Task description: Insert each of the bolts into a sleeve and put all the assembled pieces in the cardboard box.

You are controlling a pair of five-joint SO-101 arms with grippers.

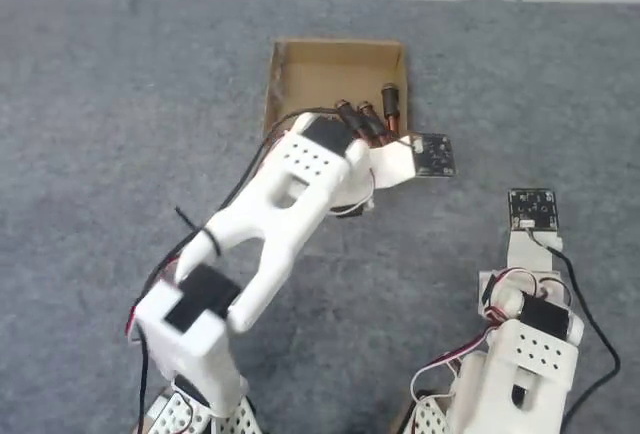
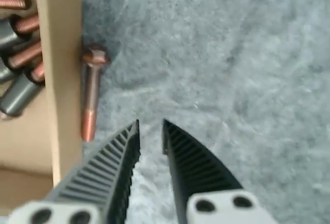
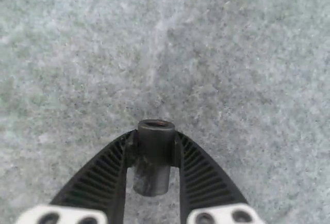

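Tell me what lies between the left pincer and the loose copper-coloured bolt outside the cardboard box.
Only bare grey carpet, seen in the left wrist view, separates the left pincer from the copper-coloured metal bolt.

No readable text or markings anywhere.

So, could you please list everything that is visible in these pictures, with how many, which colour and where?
brown cardboard box: one, brown, at the far middle of the carpet.
copper bolts seated in grey sleeves: at least three, copper and grey, inside the box.
loose copper hex-head bolt: one, copper, lying on the carpet beside the box's outer wall.
dark metal cylindrical sleeve: one, dark grey, between the right claw's fingers.
grey carpet: one, grey, under everything.
white robot arms: two, white, near edge.
left claw: one, black, open, empty, near the loose bolt.
right claw: one, black, shut on the sleeve.
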